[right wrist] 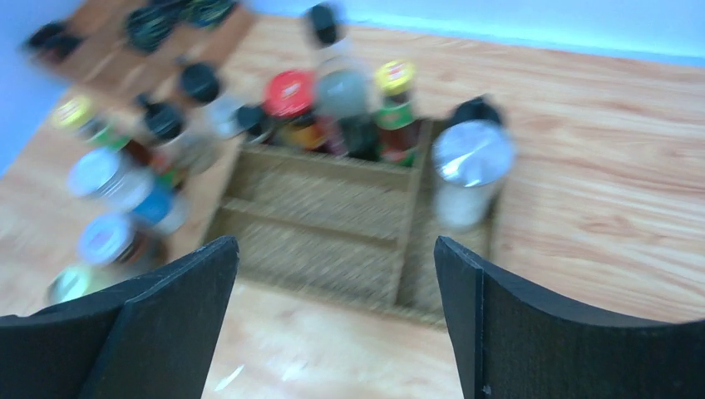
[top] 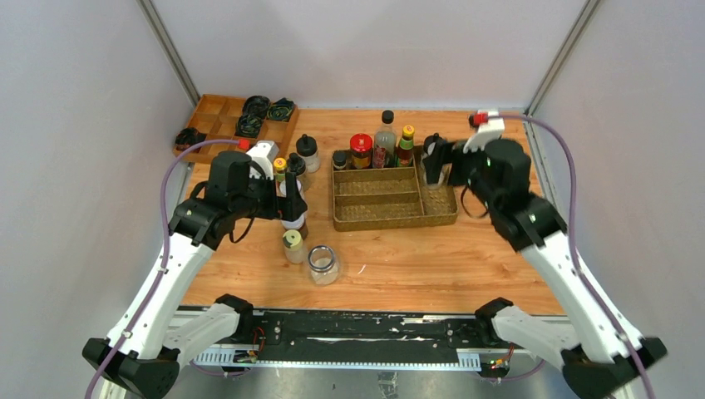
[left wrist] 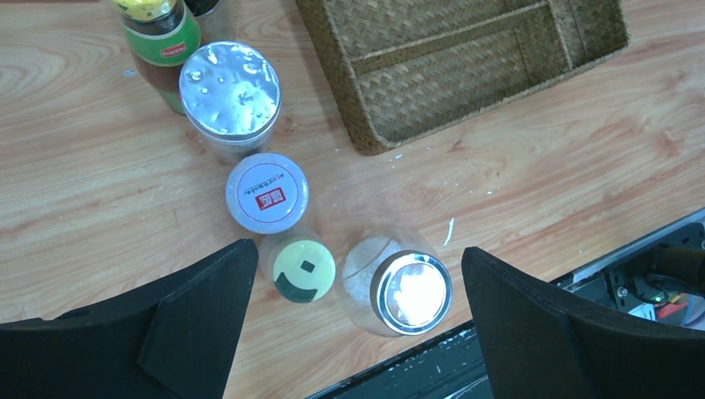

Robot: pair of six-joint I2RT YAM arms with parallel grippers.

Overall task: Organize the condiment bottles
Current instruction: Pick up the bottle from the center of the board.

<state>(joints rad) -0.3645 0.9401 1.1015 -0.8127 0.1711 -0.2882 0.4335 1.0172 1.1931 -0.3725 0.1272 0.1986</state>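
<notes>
The woven tray [top: 395, 199] holds several condiment bottles along its back: a red-capped jar [top: 361, 150], a tall clear bottle with a black cap [top: 385, 137] and a yellow-capped bottle [top: 406, 144]. In the blurred right wrist view, a silver-capped shaker [right wrist: 472, 158] stands in the tray's right compartment. My right gripper [right wrist: 337, 249] is open and empty above the tray [right wrist: 332, 224]. My left gripper [left wrist: 356, 274] is open and empty above a green-capped bottle [left wrist: 304, 268] and a silver-lidded glass jar [left wrist: 407, 289]. A white-capped bottle [left wrist: 268, 193], a foil-topped jar [left wrist: 230, 87] and a green-labelled bottle [left wrist: 158, 37] stand beyond.
A wooden compartment box [top: 224, 120] with dark coils sits at the back left. A black-capped bottle [top: 308, 154] stands left of the tray. The table's front edge and black rail [top: 366, 328] lie just in front of the glass jar [top: 322, 264]. Grey walls enclose the table.
</notes>
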